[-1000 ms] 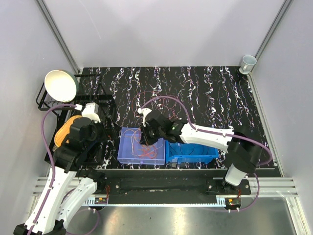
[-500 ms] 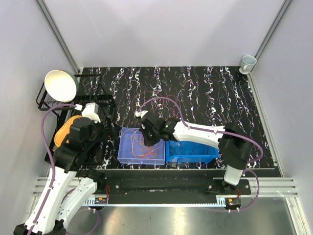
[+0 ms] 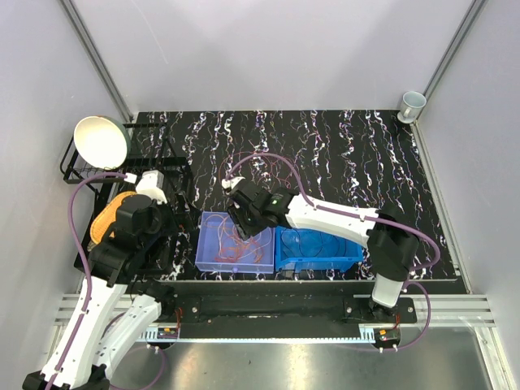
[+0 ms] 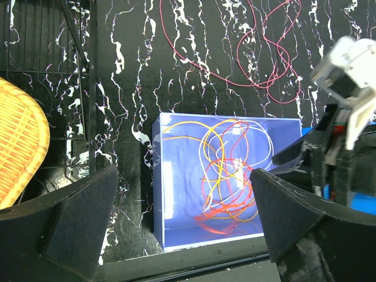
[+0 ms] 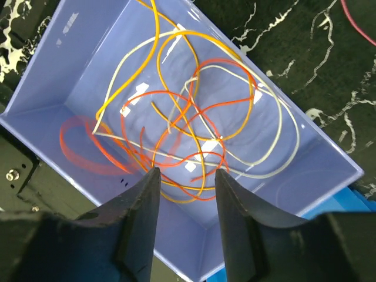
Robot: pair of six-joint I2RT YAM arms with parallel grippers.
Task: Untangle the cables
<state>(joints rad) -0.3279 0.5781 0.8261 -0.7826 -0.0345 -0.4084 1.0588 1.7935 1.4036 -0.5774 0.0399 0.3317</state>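
A tangle of orange, red, yellow and white cables [image 5: 188,129] lies in a lavender bin [image 5: 88,70]. One red-orange loop at the bin's near corner is blurred. My right gripper [image 5: 186,173] is open and empty, just above these cables. In the top view it [image 3: 244,221] hovers over the bin [image 3: 213,221]. My left gripper [image 4: 183,176] is open wide and empty, left of the bin, facing the cables [image 4: 226,170]. A loose red cable [image 4: 235,59] loops on the table behind the bin, and shows in the top view [image 3: 253,172].
A blue bin [image 3: 325,253] touches the lavender bin's right side. A black wire rack with a white bowl [image 3: 101,142] and a woven yellow basket [image 4: 20,141] stands at the left. A cup [image 3: 412,103] sits at the far right corner.
My right arm has moved only slightly over the lavender bin. About as much cable as before lies in the lavender bin. The left arm has not moved.
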